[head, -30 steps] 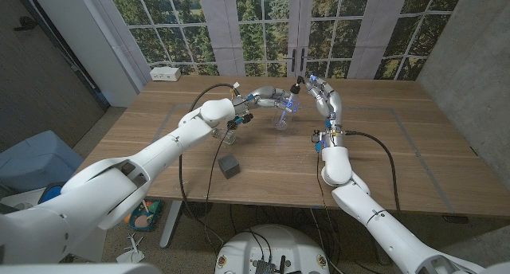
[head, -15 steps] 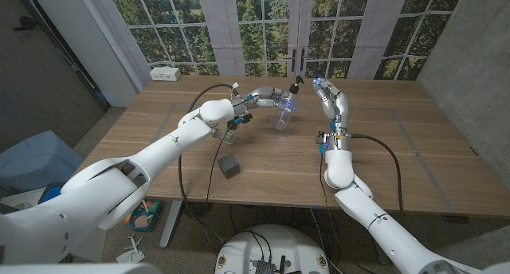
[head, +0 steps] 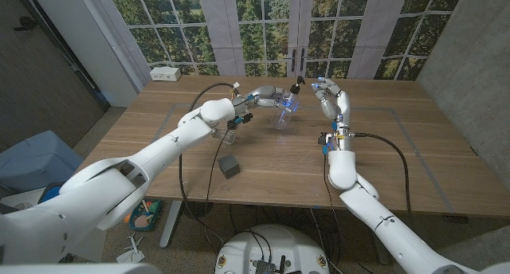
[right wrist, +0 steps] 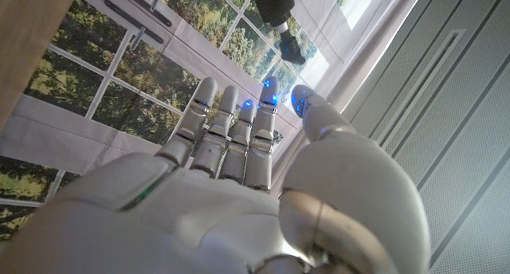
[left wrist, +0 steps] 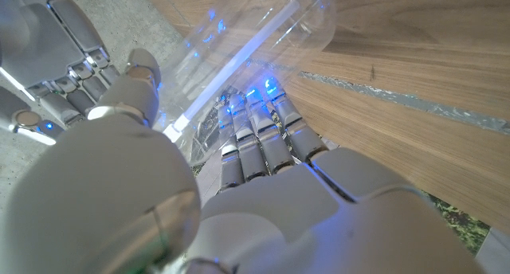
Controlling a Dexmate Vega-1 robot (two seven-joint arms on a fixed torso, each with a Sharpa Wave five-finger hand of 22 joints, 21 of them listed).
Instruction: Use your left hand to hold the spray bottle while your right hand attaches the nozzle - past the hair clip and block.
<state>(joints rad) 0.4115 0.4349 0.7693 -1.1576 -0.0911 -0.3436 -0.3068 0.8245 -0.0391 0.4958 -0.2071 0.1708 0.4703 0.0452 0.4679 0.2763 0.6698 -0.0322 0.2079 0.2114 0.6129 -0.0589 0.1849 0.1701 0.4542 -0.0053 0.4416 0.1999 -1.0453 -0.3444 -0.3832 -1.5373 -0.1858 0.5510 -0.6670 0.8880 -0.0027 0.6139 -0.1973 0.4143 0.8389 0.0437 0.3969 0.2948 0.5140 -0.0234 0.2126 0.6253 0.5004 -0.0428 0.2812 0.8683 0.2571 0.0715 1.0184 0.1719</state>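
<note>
A lab-like test room: wooden table (head: 414, 158), grey walls (head: 470, 43), cabled robot arms.

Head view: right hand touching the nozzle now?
No. The right hand is open, apart from the black nozzle atop the spray bottle.

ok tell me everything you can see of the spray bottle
The spray bottle is clear plastic, lit blue by the hand's lights, with a black nozzle on top and a pale tube inside. It sits tilted past the middle of the wooden table, gripped by the left hand. The right hand hovers beside it, apart.
</note>
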